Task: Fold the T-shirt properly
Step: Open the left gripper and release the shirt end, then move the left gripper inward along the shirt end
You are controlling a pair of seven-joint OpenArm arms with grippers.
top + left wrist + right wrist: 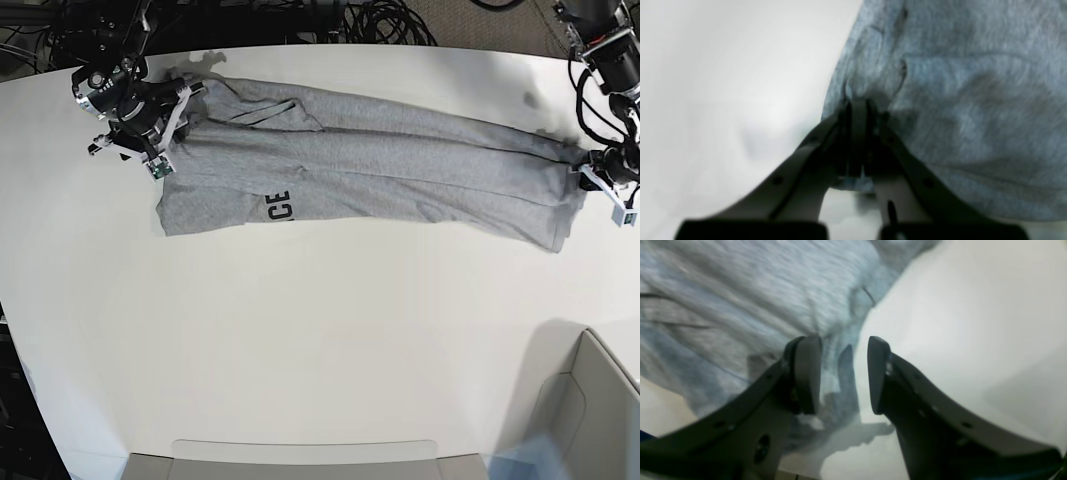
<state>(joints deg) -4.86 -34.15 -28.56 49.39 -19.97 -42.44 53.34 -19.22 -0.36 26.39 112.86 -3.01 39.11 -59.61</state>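
My left tool (pixel 857 110) pinches the long heather-grey cotton T-shirt (pixel 400 160); my right tool (pixel 844 373) gapes wide, so pulling may drag it askew across the white counter (pixel 320 350).

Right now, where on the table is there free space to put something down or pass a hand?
The widest bare patch of the table lies below the T-shirt, reaching down to the pale trays at the bottom edge. A narrow strip runs above the shirt. Both ends are crowded: the right gripper at one, the left gripper pinching fabric at the other.
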